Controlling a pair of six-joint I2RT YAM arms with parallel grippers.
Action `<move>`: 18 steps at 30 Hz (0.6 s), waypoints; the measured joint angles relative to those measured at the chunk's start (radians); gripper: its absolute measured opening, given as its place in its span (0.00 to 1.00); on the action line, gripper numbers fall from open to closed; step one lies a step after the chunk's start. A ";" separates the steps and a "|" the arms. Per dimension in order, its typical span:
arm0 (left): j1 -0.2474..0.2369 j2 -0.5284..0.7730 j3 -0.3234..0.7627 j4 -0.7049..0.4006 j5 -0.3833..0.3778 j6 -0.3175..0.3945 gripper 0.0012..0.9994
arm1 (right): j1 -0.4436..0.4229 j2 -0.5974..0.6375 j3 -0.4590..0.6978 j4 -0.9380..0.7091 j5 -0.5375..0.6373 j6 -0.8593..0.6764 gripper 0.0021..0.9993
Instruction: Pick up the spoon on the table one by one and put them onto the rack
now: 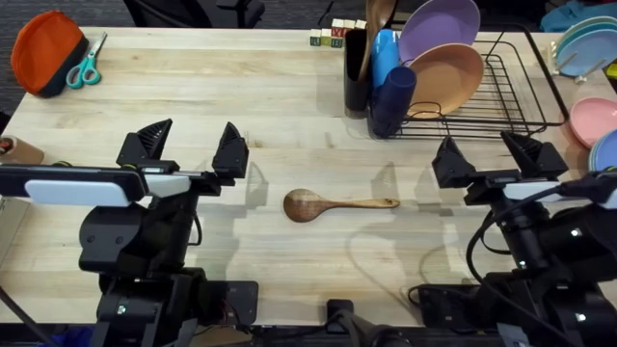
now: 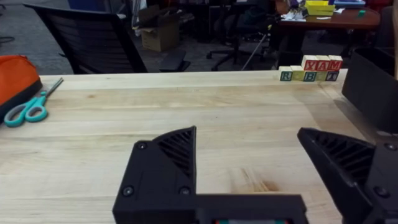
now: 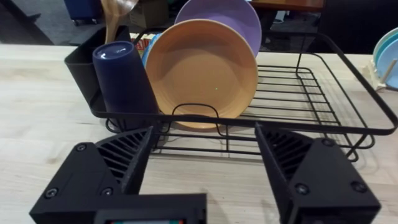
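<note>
Arms sit at the near edge of the pale wood plank worktop (image 1: 280,106), one at each lower corner. The left tool (image 1: 192,150) hovers over the left half with its black fingers spread wide apart and nothing between them; the right tool (image 1: 486,157) hovers over the right half, its fingers likewise apart and empty. Between the two, on bare planks near the middle, lies the brown wooden spoon (image 1: 333,204), flat on its side, its darker round bowl toward the left arm and its slim lighter handle pointing toward the right arm, touched by neither tool. Farther back on the right stands the black wire dish rack (image 1: 501,92), holding an upright orange plate (image 3: 202,71) with a purple plate (image 3: 233,18) behind it and a dark blue cup (image 3: 124,78) standing at its near left corner. A black utensil cup (image 1: 356,72) at the rack's left end carries wooden utensils. Small lettered wooden blocks (image 2: 311,70) rest just beyond it at the far edge. At the far left corner lie teal-handled scissors (image 1: 89,66) beside an orange pouch (image 1: 43,50).
</note>
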 joint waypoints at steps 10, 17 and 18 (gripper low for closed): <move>0.000 0.000 0.000 -0.002 0.000 0.000 1.00 | 0.000 0.000 0.001 -0.002 0.000 0.000 1.00; 0.000 0.000 0.000 0.006 -0.004 0.000 1.00 | 0.000 0.000 0.000 0.011 0.001 0.000 1.00; 0.000 0.000 0.001 -0.016 -0.004 0.000 0.99 | 0.000 0.000 0.007 -0.014 0.001 0.000 1.00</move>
